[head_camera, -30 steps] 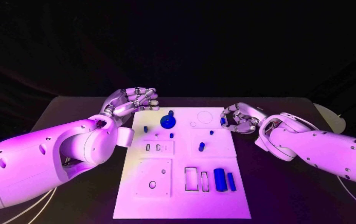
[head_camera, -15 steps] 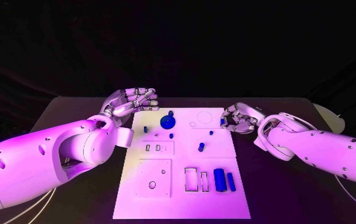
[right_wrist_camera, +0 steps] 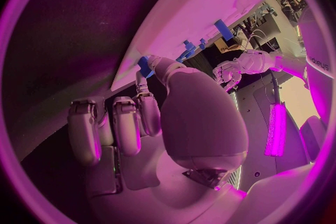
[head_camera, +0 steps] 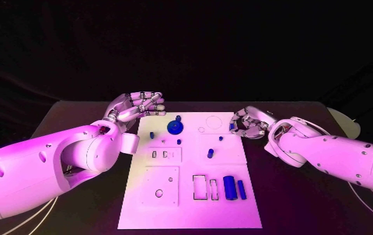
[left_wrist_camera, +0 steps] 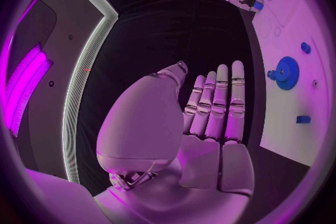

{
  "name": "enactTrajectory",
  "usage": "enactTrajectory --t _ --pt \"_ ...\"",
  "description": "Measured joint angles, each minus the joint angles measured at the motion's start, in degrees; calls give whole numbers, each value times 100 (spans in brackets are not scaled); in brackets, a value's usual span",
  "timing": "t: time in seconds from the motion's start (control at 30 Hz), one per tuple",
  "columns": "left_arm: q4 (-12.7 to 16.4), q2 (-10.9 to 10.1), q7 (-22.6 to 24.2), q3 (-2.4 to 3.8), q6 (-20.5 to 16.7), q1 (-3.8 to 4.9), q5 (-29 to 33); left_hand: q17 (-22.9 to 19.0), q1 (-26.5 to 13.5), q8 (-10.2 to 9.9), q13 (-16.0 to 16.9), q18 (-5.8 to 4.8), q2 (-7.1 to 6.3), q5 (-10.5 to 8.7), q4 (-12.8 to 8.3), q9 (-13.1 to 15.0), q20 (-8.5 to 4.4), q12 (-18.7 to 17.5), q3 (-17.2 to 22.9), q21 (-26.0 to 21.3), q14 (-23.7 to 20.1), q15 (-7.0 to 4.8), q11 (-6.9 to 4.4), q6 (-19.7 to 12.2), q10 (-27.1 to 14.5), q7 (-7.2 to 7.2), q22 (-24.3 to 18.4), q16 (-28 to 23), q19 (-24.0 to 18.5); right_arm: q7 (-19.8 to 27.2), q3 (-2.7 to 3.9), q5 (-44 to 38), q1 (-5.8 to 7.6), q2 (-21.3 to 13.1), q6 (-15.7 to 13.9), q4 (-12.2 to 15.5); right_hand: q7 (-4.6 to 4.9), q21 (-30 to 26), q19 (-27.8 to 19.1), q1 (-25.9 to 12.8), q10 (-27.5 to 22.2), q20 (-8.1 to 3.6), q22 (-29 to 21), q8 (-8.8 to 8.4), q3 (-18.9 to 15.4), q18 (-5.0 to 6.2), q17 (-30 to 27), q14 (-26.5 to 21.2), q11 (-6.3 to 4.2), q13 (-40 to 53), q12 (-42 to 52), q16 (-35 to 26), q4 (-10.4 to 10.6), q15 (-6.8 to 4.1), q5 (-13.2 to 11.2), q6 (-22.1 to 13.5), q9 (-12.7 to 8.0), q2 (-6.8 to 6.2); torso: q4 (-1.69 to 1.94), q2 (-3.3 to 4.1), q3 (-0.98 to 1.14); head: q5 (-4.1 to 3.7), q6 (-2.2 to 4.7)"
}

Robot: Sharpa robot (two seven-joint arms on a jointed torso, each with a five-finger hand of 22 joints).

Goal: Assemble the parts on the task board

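- The board [head_camera: 190, 202] lies mid-table; a gear [head_camera: 175, 128], pegs and two bars [head_camera: 234, 187] rest on it.
- A small part [right_wrist_camera: 145, 64] sits at the board's right edge, against the right hand's [head_camera: 250, 123] fingertips; whether it is gripped cannot be told.
- The left hand [head_camera: 138, 106] hovers by the board's far-left corner, fingers straight, holding nothing.
- Advice: confirm a firm pinch before lifting; lift straight up.
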Motion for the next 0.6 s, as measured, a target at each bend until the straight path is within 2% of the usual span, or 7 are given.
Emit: enactTrajectory --t 0.17,0.27,0.43,0.6 --pt "0 -1 -5 0 2 0 -2 0 0 0 0 0 0 0 0 0 0 0 0 0 0 0 0 0 0 0 0 0 0 -64 0 -17 -2 -18 -126 89 -4 43 0 -50 34 -42 -1 45 55 0 0 13 -34 0 21 0 -49 -29 140 1 38 51 2 -1 3 -5 -4" --pt "-7 -1 -8 0 3 0 -3 0 0 0 0 -1 0 0 0 0 0 0 0 0 0 0 0 0 0 0 0 0 0 -109 12 -24 -2 -69 -222 243 -14 55 0 -51 38 -42 -1 85 103 -1 -1 13 -38 0 21 0 -53 -29 219 -8 41 83 2 -2 2 -2 -3" --pt "-28 1 -10 0 5 0 -5 -1 0 0 0 0 0 0 0 0 0 0 0 0 0 0 0 0 0 0 0 0 0 -222 34 -43 24 -156 -348 626 -27 82 -20 -58 38 -62 -1 89 143 -1 -1 -8 -38 -1 21 0 -43 -49 266 -16 41 180 0 -12 -1 14 -3" --pt "-64 11 -11 0 5 0 -6 5 0 0 0 0 0 0 -16 0 0 0 16 0 0 0 0 0 0 0 4 0 0 -408 51 -112 106 -174 -441 1075 -36 104 0 -59 38 -82 -2 89 168 -1 -1 -8 -38 -1 21 0 -52 -49 266 -26 41 211 0 -18 -7 26 1"
